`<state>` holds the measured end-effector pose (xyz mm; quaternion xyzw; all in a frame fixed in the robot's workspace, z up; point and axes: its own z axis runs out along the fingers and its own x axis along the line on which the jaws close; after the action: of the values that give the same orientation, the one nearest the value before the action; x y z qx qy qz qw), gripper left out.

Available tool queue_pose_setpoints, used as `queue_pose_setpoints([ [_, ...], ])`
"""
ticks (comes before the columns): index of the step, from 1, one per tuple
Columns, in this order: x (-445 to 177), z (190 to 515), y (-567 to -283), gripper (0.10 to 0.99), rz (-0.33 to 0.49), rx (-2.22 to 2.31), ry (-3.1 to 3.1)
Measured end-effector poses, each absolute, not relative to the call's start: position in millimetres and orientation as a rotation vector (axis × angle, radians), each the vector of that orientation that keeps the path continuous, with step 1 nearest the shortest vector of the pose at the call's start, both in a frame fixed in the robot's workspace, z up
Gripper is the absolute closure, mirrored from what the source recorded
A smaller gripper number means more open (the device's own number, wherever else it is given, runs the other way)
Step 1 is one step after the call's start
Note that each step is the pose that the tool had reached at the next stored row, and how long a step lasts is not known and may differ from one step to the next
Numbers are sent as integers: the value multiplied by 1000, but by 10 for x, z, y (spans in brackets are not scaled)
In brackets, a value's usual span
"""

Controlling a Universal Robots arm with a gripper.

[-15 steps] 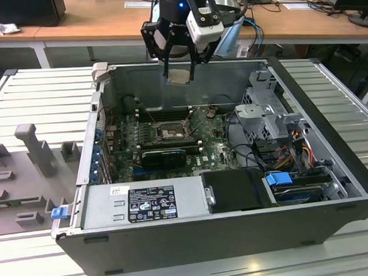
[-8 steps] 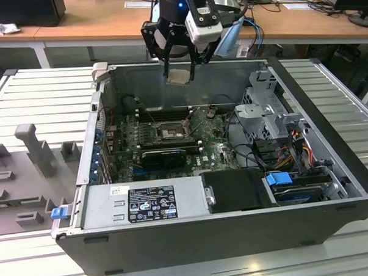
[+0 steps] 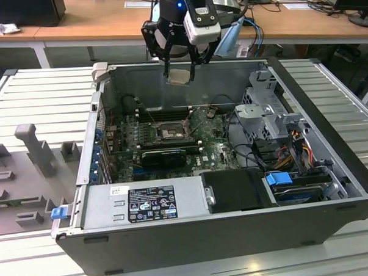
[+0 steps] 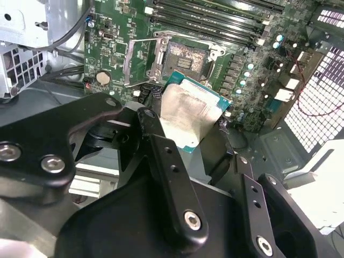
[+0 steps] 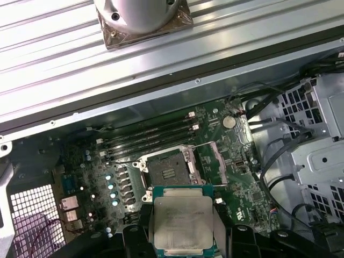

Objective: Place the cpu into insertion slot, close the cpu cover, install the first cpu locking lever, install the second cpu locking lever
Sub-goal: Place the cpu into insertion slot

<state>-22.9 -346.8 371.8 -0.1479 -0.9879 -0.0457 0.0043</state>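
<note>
A ribbed light-grey metal surface (image 3: 41, 95) carries the open dark-grey metal computer case (image 3: 225, 237), which takes up most of the exterior view. On the case floor lies the green motherboard (image 3: 215, 149), with a grey labelled power supply box (image 3: 144, 204) along the lower edge of the frame and a perforated metal drive cage (image 3: 262, 113) to the exterior view's right.

The black end effector (image 3: 180, 68) hangs at the upper middle of the frame, above the rear wall of the case and well clear of the board. It is clamped on the cpu (image 3: 179, 76) — a small, thin, square silver-grey chip, held flat by two opposite sides.

The first step is in hand: the chip is not yet seated. In the second wrist view the thin dark-grey metal cpu cover (image 4: 142, 62) stands swung open beside the square black-framed insertion slot (image 4: 185, 58), so its tan contact field is bare.

By my judgement, seating calls for bringing the chip square and level over the socket, edges matched to the frame — a tilt could catch the contacts. Room from above is open; the raised cover on one side and the long black memory slots (image 3: 164, 114) on another set the close edges.
</note>
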Motion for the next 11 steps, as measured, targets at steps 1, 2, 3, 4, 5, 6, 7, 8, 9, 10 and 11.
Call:
queue_pose_setpoints([
  [1,-229,3718,-3468,553,-143,-469,-3094],
  [2,-229,3718,-3468,553,-143,-478,-3093],
  [3,-230,3718,-3468,553,-143,-492,-3092],
  [4,-229,3718,-3468,553,-143,-497,-3091],
  [5,-229,3718,-3468,553,-143,-502,-3090],
  [6,-229,3718,-3468,553,-143,-509,-3089],
  [7,-230,3718,-3468,553,-143,-514,-3089],
  [8,-229,3718,-3468,553,-143,-519,-3088],
  [9,-229,3718,-3468,553,-143,-526,-3087],
  [10,-229,3718,-3468,553,-143,-536,-3086],
  [11,-229,3718,-3468,553,-143,-545,-3084],
])
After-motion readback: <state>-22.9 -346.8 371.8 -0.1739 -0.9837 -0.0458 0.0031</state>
